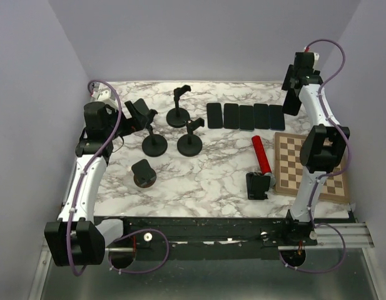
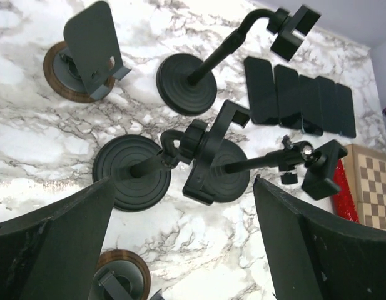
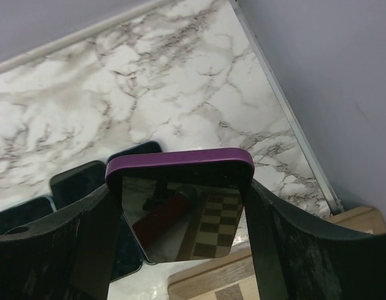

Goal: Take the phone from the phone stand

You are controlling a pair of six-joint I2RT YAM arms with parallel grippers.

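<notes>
My right gripper (image 3: 180, 237) is shut on a phone (image 3: 179, 206) with a purple case and a dark glossy screen. It holds the phone in the air over the table's back right (image 1: 293, 100), above the right end of a row of dark phones (image 1: 246, 117). Three black gooseneck phone stands (image 1: 179, 115) (image 1: 154, 144) (image 1: 189, 144) stand left of centre with no phone in their clamps. My left gripper (image 2: 183, 250) is open and empty, high above these stands (image 2: 208, 156); in the top view it is at the left (image 1: 139, 115).
A low stand on a wooden disc (image 1: 143, 174) sits near the front left, and a black stand (image 1: 258, 185) near the front right. A red cylinder (image 1: 261, 155) lies beside a chessboard (image 1: 308, 167) at the right. Walls close the back and sides.
</notes>
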